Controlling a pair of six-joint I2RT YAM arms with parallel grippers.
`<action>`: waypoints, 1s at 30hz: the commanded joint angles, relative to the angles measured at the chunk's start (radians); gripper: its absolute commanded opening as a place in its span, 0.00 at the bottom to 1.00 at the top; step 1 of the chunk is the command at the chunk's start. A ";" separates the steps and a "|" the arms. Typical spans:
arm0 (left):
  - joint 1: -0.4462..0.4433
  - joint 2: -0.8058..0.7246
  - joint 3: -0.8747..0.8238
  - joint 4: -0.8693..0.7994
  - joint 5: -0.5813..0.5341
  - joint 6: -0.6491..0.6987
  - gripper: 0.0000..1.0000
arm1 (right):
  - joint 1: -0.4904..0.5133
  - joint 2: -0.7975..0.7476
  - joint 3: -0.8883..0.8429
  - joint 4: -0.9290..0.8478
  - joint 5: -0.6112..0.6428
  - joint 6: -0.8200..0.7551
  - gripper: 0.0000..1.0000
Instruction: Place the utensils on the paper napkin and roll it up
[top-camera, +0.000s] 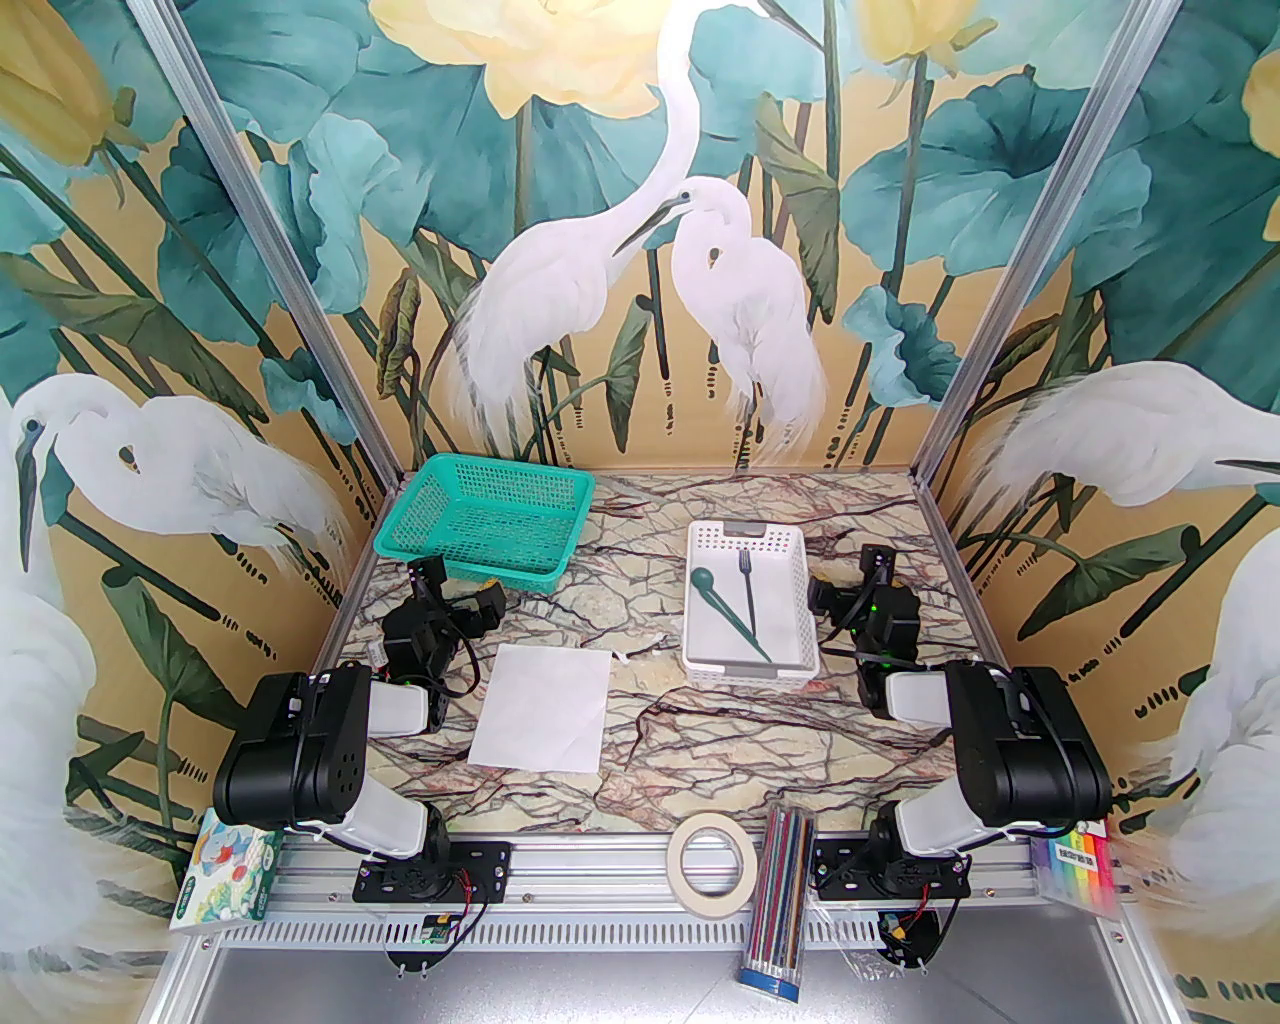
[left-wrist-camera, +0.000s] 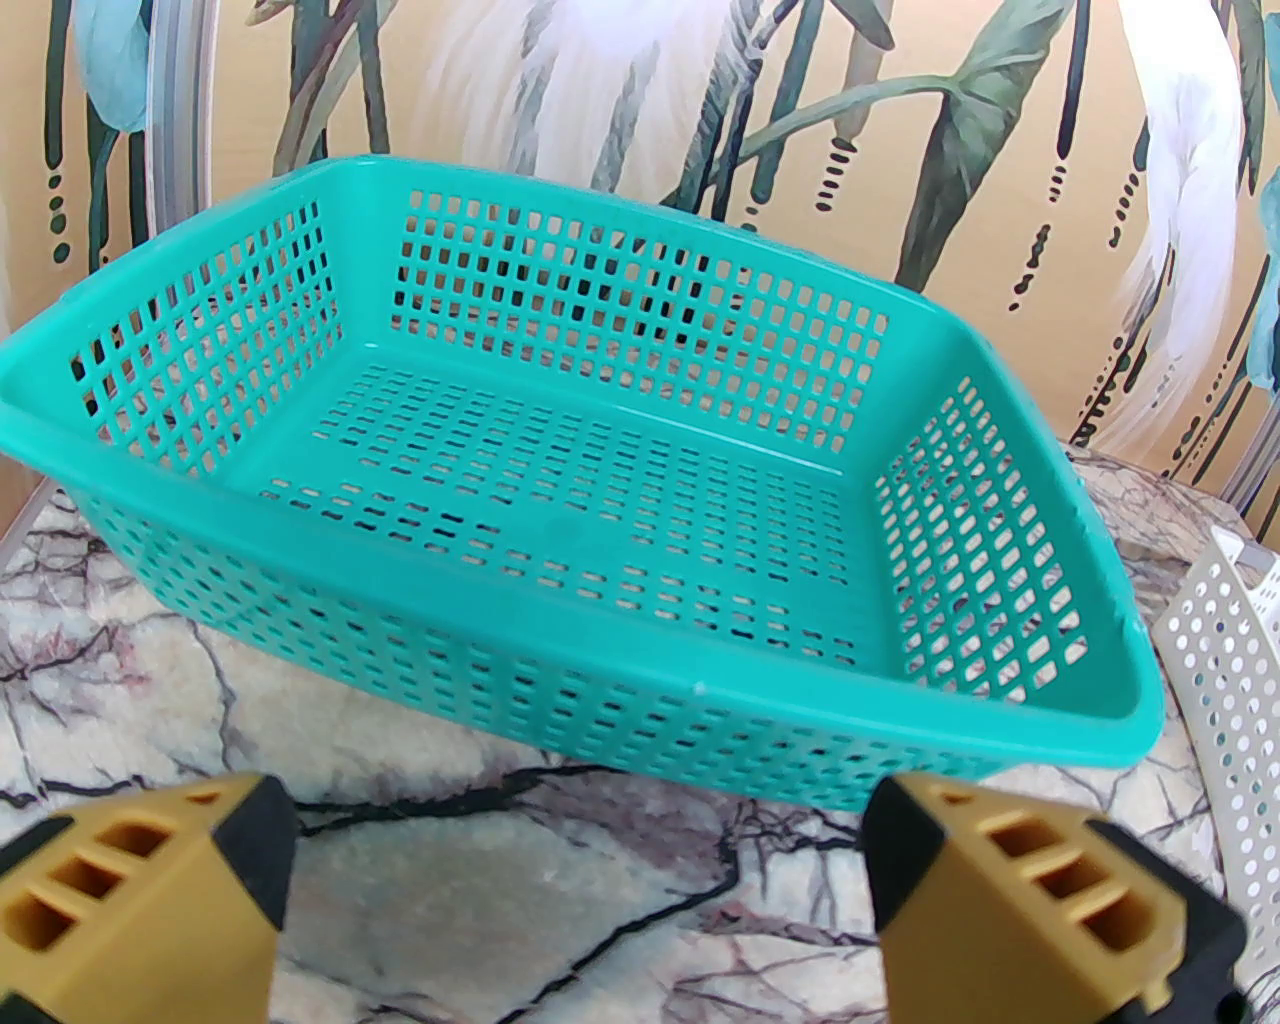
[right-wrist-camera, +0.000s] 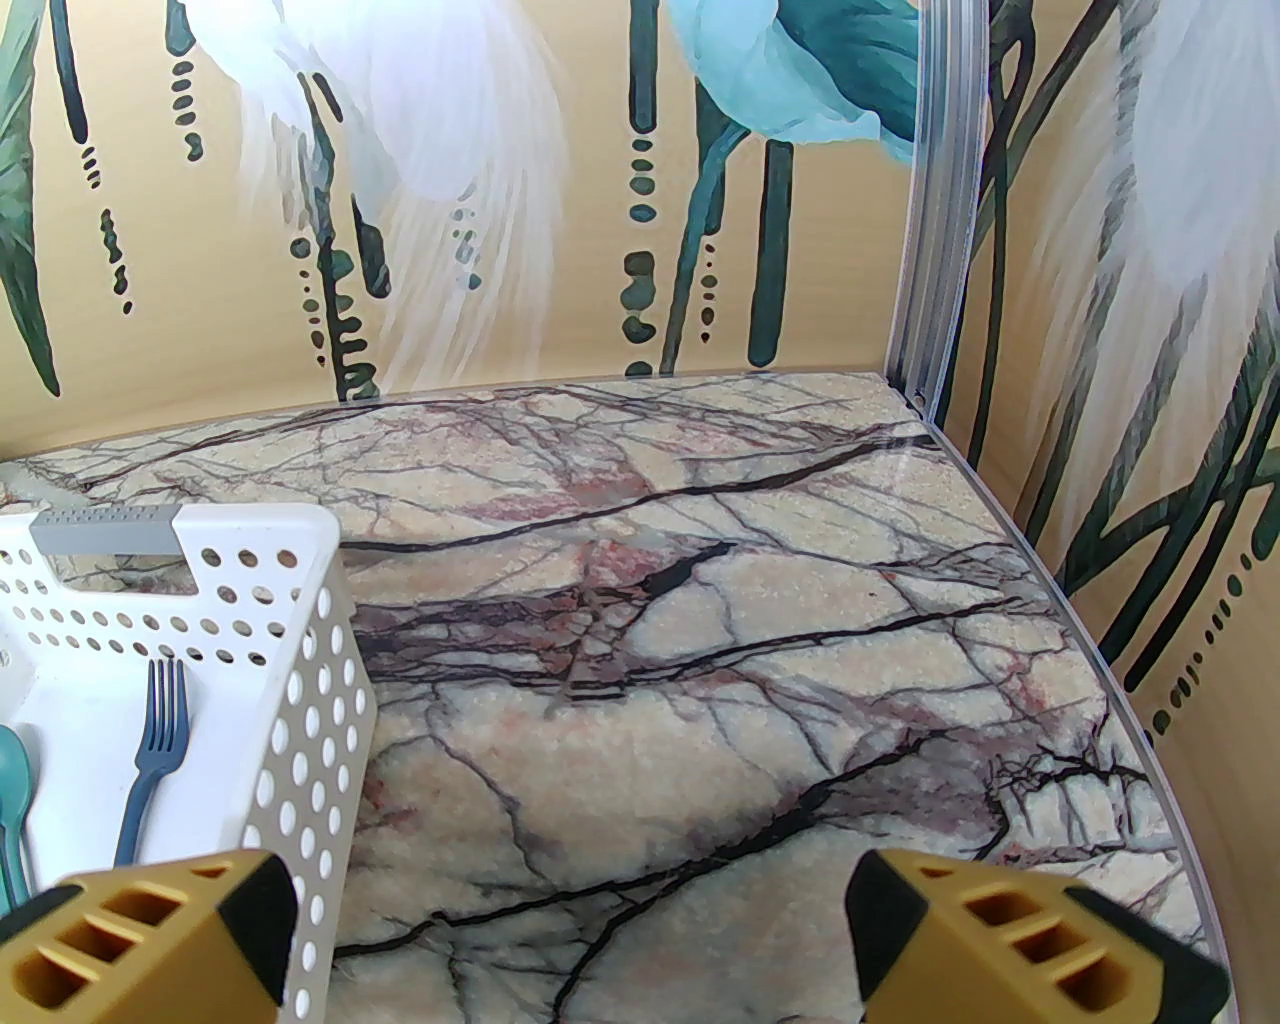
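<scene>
We see our left gripper (left-wrist-camera: 580, 880) and right gripper (right-wrist-camera: 570, 900) both spread wide, holding nothing. The spoon (top-camera: 722, 603) and fork (top-camera: 750, 600) lie side by side in the white basket (top-camera: 745, 675), just left of the right gripper. The paper napkin (top-camera: 543, 706) lies flat on the table (top-camera: 700, 740), near the left gripper, on its right.

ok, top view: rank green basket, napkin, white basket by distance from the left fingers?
1. Green basket, just ahead of the left fingers, far left.
2. Napkin, nearer the arms, slightly right.
3. White basket, across on the right side.
</scene>
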 joint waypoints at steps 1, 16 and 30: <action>-0.002 0.003 0.013 0.013 0.011 0.009 1.00 | 0.004 0.000 0.000 0.012 0.005 -0.003 0.99; -0.002 0.003 0.013 0.013 0.012 0.009 0.99 | 0.004 0.000 0.002 0.011 0.005 -0.002 0.99; -0.006 -0.018 -0.045 0.113 -0.023 0.003 0.99 | 0.004 -0.035 0.007 -0.023 0.016 0.007 0.99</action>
